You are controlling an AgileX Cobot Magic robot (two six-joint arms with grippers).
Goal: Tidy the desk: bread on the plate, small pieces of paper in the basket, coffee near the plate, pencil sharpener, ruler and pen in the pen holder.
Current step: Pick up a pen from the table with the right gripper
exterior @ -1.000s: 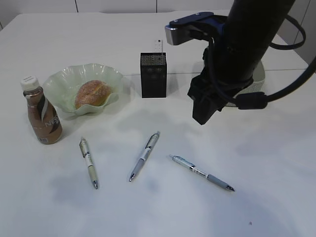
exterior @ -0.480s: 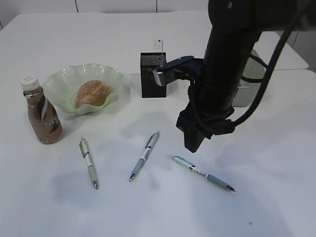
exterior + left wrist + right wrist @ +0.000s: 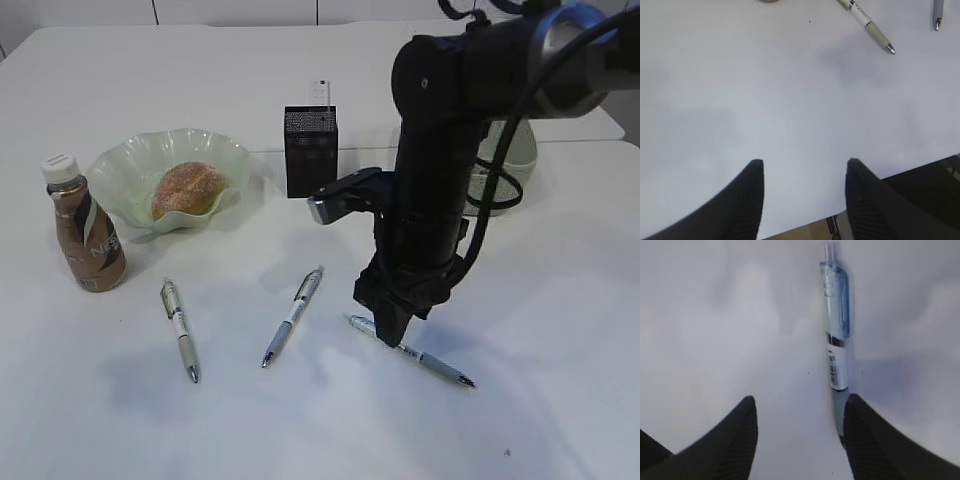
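Descending onto the right-hand pen, the right pincer (image 3: 392,330) had dropped from beside the holder (image 3: 310,151) toward the tabletop (image 3: 560,300).

Over the past second the right arm swung down and toward the near side, so the pincer now stood just above the cap end of that pen (image 3: 425,360), its jaws apart and nothing between them; in the wrist view the pen (image 3: 837,347) lay close against the right finger (image 3: 875,440) rather than centred in the gap. The left pincer (image 3: 802,195) hung open over bare tabletop at the near edge. Two more pens (image 3: 180,330) (image 3: 292,315) lay untouched to the left, the bread (image 3: 187,190) sat on the plate (image 3: 125,170) and the coffee (image 3: 85,225) stood beside it, so the pens looked like the main work left.
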